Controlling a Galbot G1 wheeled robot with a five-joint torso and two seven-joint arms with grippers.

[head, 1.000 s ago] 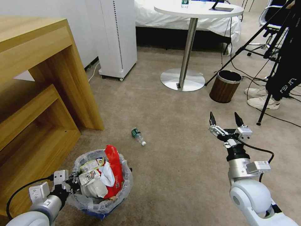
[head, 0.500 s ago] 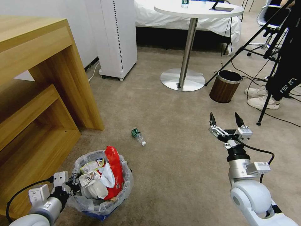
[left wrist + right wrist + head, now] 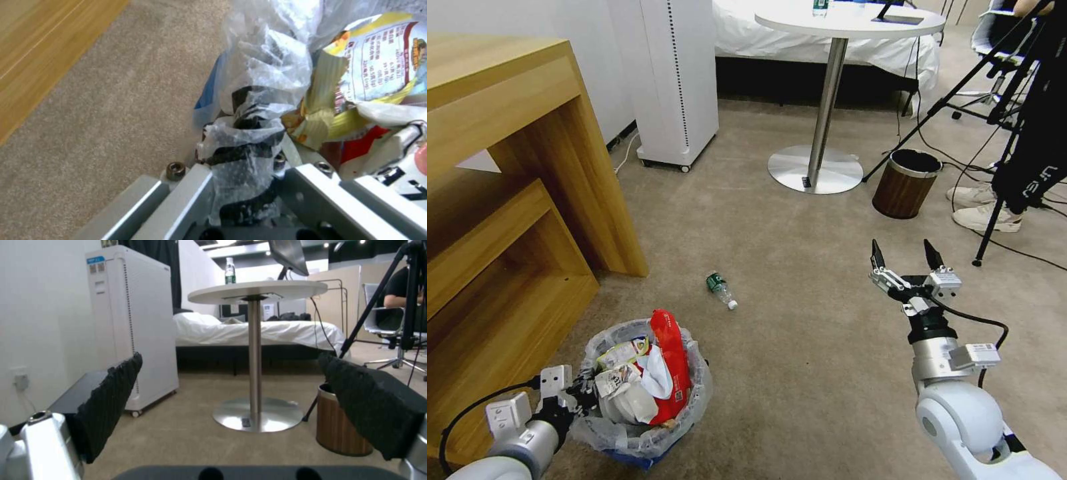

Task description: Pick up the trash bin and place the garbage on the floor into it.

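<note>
Head view shows the left gripper [image 3: 579, 388] clamped on the bagged rim of the trash bin [image 3: 640, 437] near left, while the right gripper [image 3: 905, 260], spread wide and empty, should descend squarely over the bottle [image 3: 721, 289] left of it.

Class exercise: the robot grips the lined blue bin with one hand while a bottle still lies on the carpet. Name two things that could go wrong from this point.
1. The left hand seems clamped on the rim of the trash bin through its crinkled liner; the plastic might slip or tear under load.
2. The red wrapper stands above the rim, so tilting the bin could spill it.
The open right hand is well off from the bottle.
</note>
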